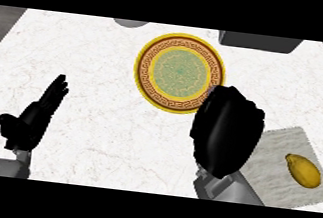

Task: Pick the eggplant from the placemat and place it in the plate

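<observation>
The left hand (36, 117) was seen resting at the left, fingers straight and held together, nothing in it. The plate (150, 54) was found farther back on the counter (90, 47). The right hand (225, 131) was held open and empty, overlapping the plate's near rim. The yellow eggplant (304, 171) lay untouched to its right on the placemat (283, 145), apart from it.

Yellow eggplant (303, 171) lies on grey placemat (283, 145); ornate plate (180, 73) apart.

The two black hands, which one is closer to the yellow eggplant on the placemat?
The right hand, beside the grey placemat holding the eggplant. The left hand rests open far across the counter.
</observation>
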`<control>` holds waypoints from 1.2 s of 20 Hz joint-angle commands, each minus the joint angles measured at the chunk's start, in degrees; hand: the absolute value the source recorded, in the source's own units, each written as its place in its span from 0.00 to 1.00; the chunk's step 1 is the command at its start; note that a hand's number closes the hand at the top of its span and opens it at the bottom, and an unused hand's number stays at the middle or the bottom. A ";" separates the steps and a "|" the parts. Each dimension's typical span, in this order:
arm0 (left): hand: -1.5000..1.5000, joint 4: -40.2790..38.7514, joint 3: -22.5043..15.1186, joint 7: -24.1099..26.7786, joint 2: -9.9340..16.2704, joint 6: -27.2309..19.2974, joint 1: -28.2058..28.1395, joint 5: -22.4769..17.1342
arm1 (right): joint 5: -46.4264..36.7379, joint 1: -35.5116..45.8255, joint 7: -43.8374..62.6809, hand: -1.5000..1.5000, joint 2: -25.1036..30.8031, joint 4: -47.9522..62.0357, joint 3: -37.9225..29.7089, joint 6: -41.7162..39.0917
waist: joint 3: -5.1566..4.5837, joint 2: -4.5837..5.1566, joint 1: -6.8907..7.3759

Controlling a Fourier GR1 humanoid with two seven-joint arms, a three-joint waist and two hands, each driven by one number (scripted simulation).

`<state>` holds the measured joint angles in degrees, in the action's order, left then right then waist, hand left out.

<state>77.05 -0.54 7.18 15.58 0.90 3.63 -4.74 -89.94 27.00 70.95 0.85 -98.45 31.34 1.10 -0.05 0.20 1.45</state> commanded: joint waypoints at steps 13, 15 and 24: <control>0.50 -1.87 -1.04 0.33 -1.13 0.36 3.55 1.51 | 14.47 20.89 5.07 1.00 -0.82 35.12 -14.68 19.53 | 0.07 1.11 3.02; 0.50 -1.20 -0.34 -0.47 -0.26 1.31 3.45 0.53 | 13.42 21.06 4.09 1.00 -0.82 35.60 -17.72 24.47 | 0.13 1.26 3.36; 0.50 -1.88 -0.58 0.55 -0.75 1.57 2.65 0.78 | 16.65 22.29 4.08 0.00 -0.82 43.90 -25.84 34.97 | 0.13 1.20 3.81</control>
<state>75.33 -1.33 7.44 14.64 1.91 6.77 -3.66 -75.84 47.58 64.78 0.58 -58.37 8.31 25.76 0.07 1.41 4.83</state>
